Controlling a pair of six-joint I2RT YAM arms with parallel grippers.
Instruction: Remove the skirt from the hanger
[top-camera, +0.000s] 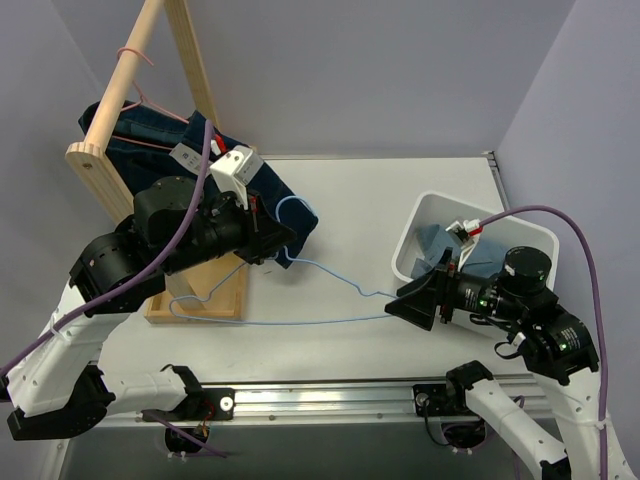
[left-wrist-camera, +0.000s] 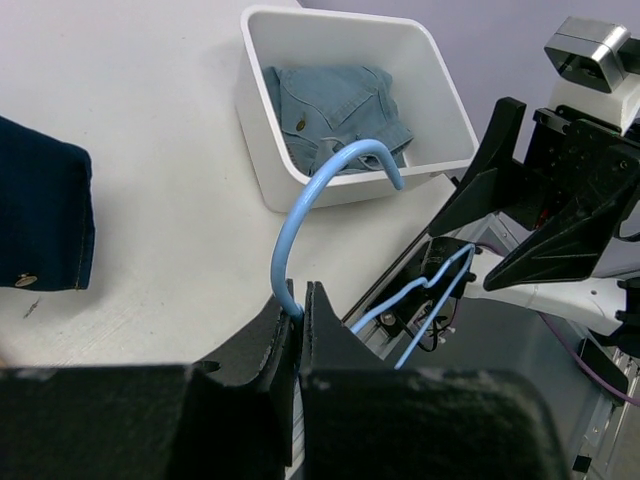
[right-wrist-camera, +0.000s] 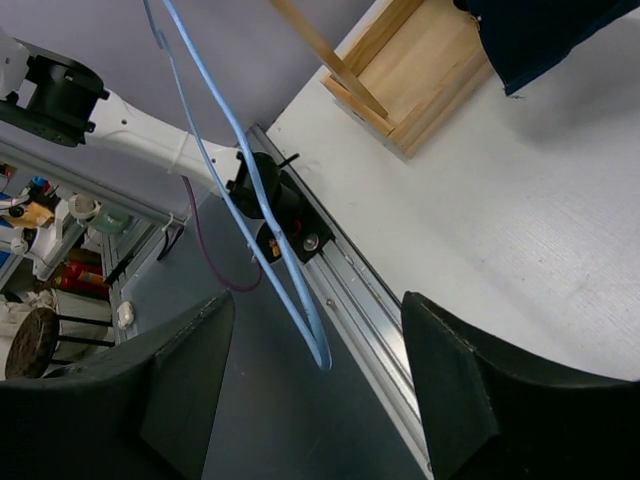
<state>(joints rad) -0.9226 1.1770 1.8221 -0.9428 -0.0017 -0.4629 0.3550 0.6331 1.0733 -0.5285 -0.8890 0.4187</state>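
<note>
Left wrist view alone shows the left tool (left-wrist-camera: 300, 300) pinching the blue hanger (left-wrist-camera: 278, 250) just below the hook. Right wrist view: right tool (right-wrist-camera: 318, 305) spread wide, with the hanger's corner between its fingers. Top view: left arm folded beside the wooden rack (top-camera: 95, 165). Dark skirt (top-camera: 275, 185) is heaped on the bench at the rack's foot. Right arm is well apart from the rack.

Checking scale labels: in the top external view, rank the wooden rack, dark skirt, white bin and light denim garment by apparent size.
Largest: wooden rack and dark skirt, not ranked; the left arm hides part of the skirt.
Then: white bin.
Smallest: light denim garment inside it.
</note>
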